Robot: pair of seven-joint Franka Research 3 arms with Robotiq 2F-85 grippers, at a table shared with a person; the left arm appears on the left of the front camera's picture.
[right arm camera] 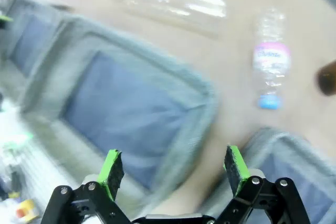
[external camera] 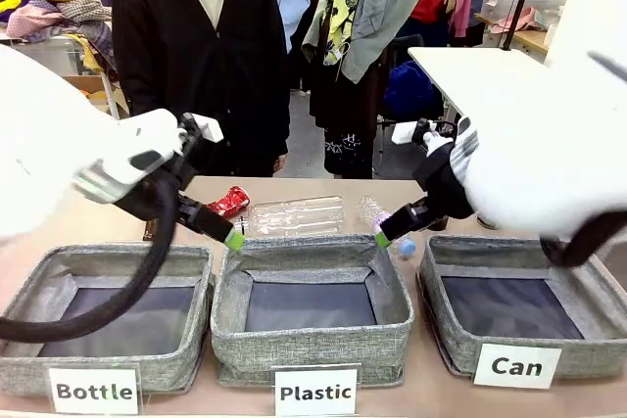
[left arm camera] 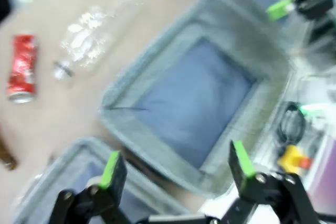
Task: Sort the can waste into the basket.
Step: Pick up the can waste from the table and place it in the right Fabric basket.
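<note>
Aiming at the crushed red metal can with white marks (left arm camera: 22, 67): lies on the tabletop (left arm camera: 58, 124) at the left edge of the left wrist view, above and left of the black left gripper with green pads (left arm camera: 176, 163), with long axis nearly vertical. Far nearer to this gripper than to the right gripper (right arm camera: 173, 163). Spread wide on both sides, holding nothing. Looks dented and flattened. Well apart from the grey woven basket labelled "Can" (external camera: 593, 359), lower right in the front view.
</note>
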